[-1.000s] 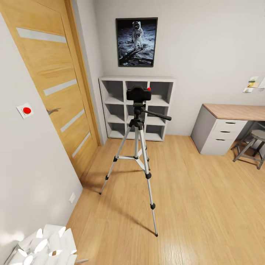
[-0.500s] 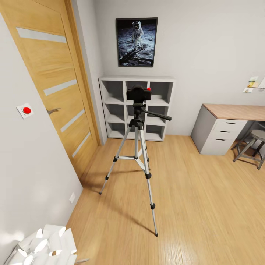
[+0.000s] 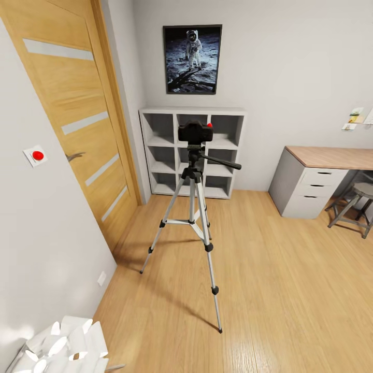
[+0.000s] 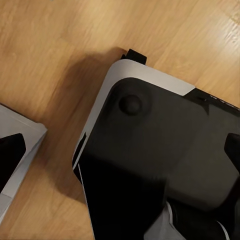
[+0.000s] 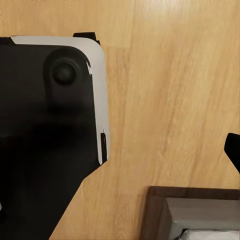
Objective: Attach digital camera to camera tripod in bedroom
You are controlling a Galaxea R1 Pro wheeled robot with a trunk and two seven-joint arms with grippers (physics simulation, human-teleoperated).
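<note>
While the head view is aimed into the bedroom (image 3: 290,67), the digital camera (image 3: 195,132) is seen seated on the black head of the camera tripod (image 3: 192,217), upright and level. It is a small boxy matte-black body with a round red spot at its top corner. Three silver telescoping legs are splayed on the light wood plank floor (image 3: 280,290), with black joints and black feet; a long black pan handle is angled out from the head. Thin silver braces are tied from the centre column to the legs.

Behind the tripod, a white cube shelf (image 3: 168,155) of square open compartments is set against the white wall, below a black-framed astronaut poster (image 3: 192,59). An oak door (image 3: 72,119) with pale horizontal inlay strips and a metal lever is seen on the left, near a white square wall plate (image 3: 34,155) with a red dot. A wood-topped desk (image 3: 321,178) with grey drawers and a round stool (image 3: 357,204) are placed to the right. White faceted shapes are noted at the bottom-left corner.

In both wrist views, a rounded black panel with a pale grey rim and a round stud is seen over plank flooring. Jaw state cannot be told for either gripper.
</note>
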